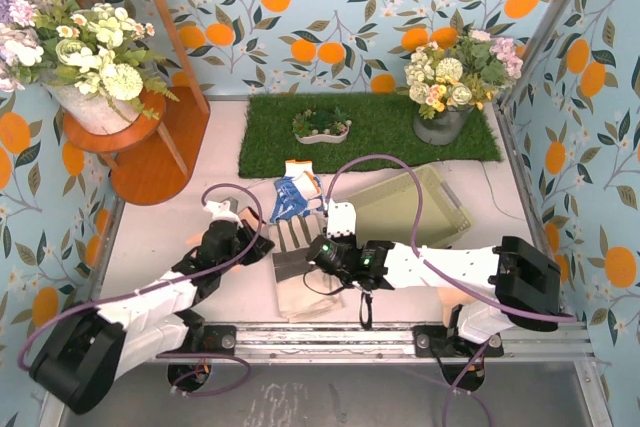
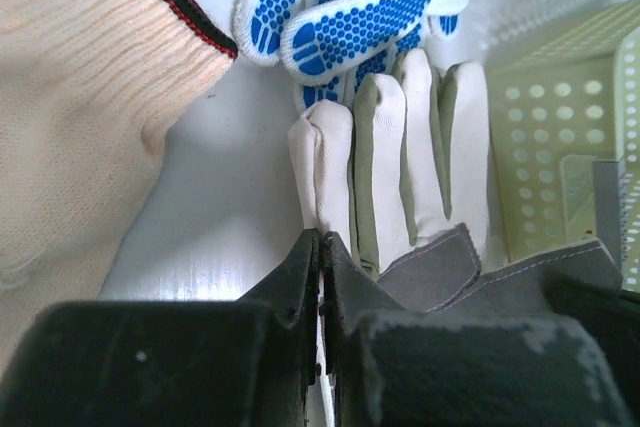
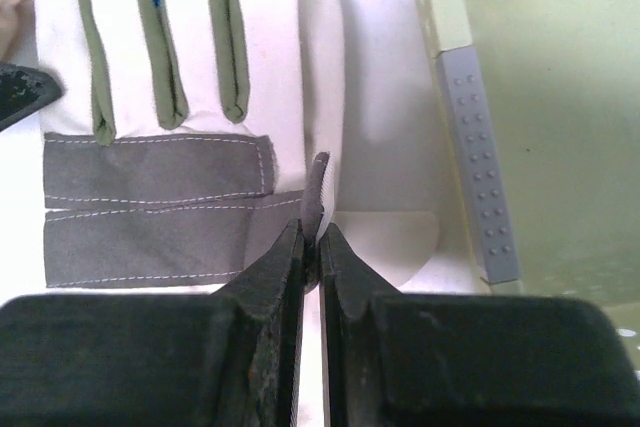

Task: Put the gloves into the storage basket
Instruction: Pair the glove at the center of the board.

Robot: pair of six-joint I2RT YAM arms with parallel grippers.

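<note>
The grey-and-cream work glove (image 1: 293, 237) lies flat on the white table, just left of the pale green storage basket (image 1: 425, 205). My left gripper (image 1: 262, 244) is shut on the glove's cream left edge (image 2: 330, 177). My right gripper (image 1: 318, 250) is shut on a raised grey fold at its right side (image 3: 316, 182). The blue-and-white glove (image 1: 293, 195) lies just beyond the work glove's fingers (image 2: 340, 7). A peach-tan glove (image 1: 305, 297) lies near the front edge under the right arm. A peach-tan knit glove (image 2: 80, 117) fills the left of the left wrist view. The basket is empty where visible (image 3: 540, 97).
A green grass mat (image 1: 370, 127) at the back holds a small white dish of plants (image 1: 322, 128) and a grey flower pot (image 1: 445, 97). A wooden stand (image 1: 130, 137) with flowers stands at the left. Patterned walls close in both sides.
</note>
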